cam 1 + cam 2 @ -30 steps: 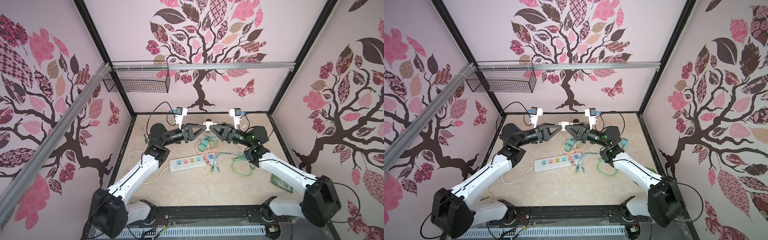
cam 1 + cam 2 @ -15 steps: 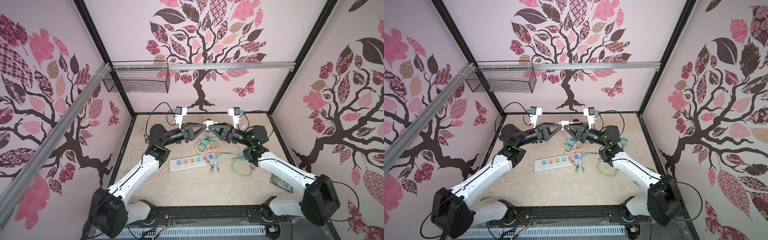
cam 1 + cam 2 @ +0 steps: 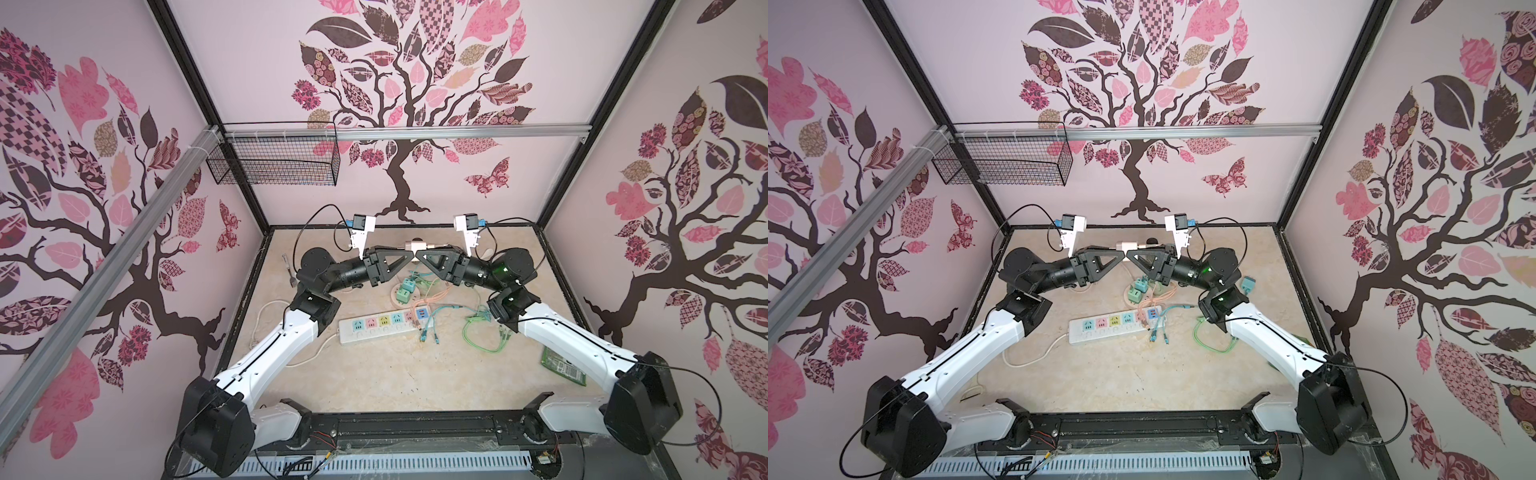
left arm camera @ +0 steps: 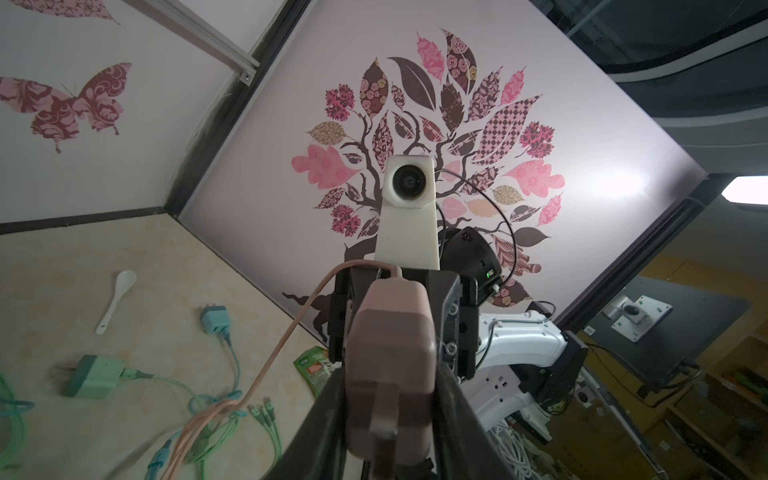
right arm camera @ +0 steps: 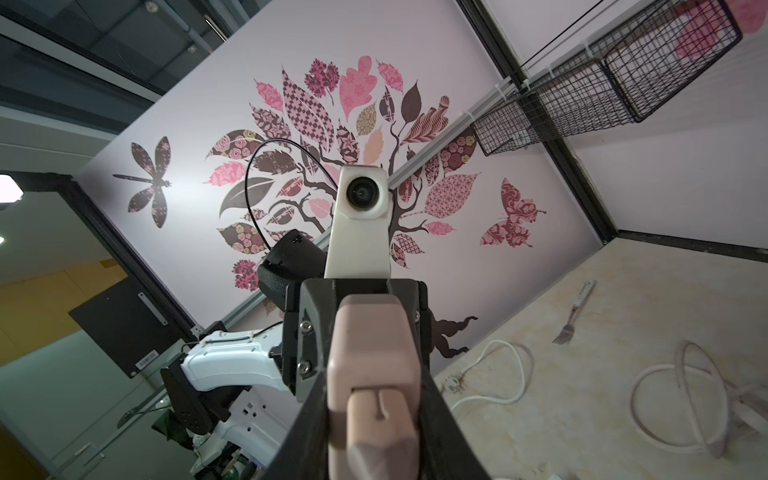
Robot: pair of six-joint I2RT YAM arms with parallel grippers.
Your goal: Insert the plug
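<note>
Your right gripper (image 3: 420, 255) is clamped on the plug (image 3: 415, 245), mid-air, well above the strip (image 3: 380, 326). Your left gripper (image 3: 409, 255) flanks the plug too, tip to tip. Can't tell if it grips.

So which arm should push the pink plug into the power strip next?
Probably right: the right tool is shut on the pink plug at its corded end, while the left tool only flanks it and its grip is unclear.
</note>
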